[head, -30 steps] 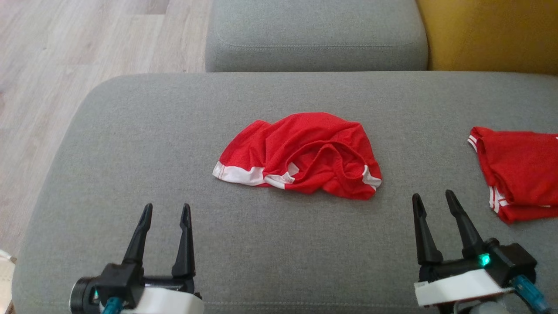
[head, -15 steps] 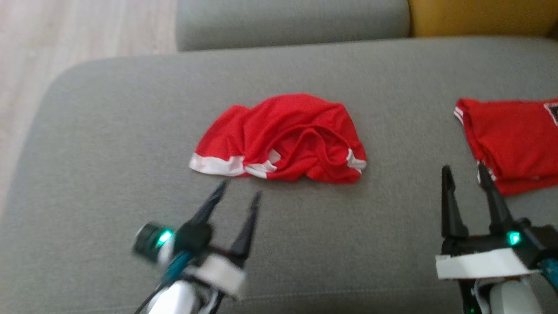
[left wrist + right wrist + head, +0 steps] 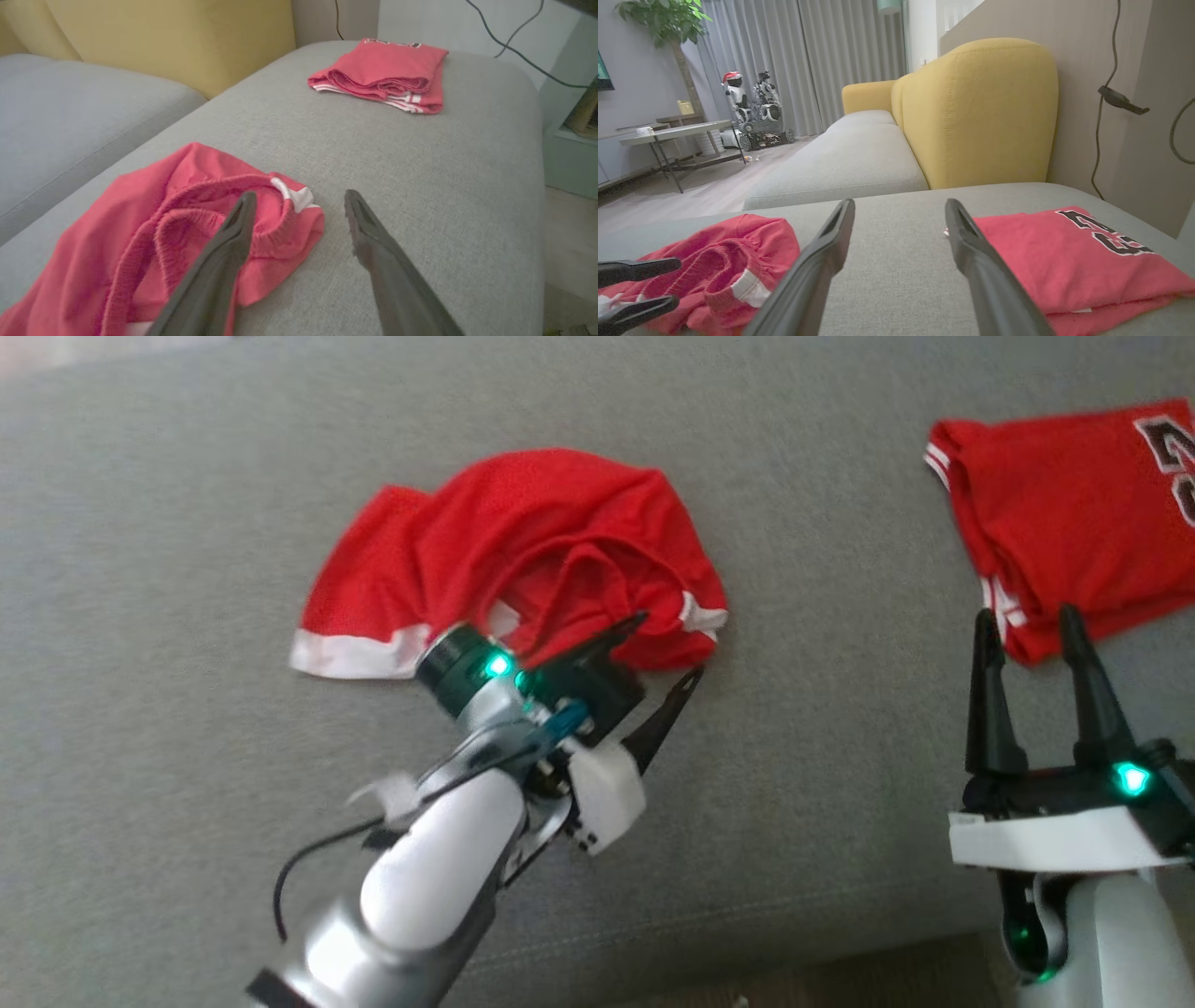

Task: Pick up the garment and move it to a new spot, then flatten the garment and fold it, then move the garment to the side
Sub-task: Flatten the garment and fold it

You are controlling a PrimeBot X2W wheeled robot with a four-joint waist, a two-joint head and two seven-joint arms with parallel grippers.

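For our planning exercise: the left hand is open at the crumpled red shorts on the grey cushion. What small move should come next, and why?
Probably lower the left hand slightly and close it on the shorts. Its fingers are spread, one over their edge, one over bare cushion, with nothing gripped yet.

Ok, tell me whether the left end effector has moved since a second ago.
Yes. The left end effector has advanced from well short of the crumpled red mesh garment to its near edge, and it is open.
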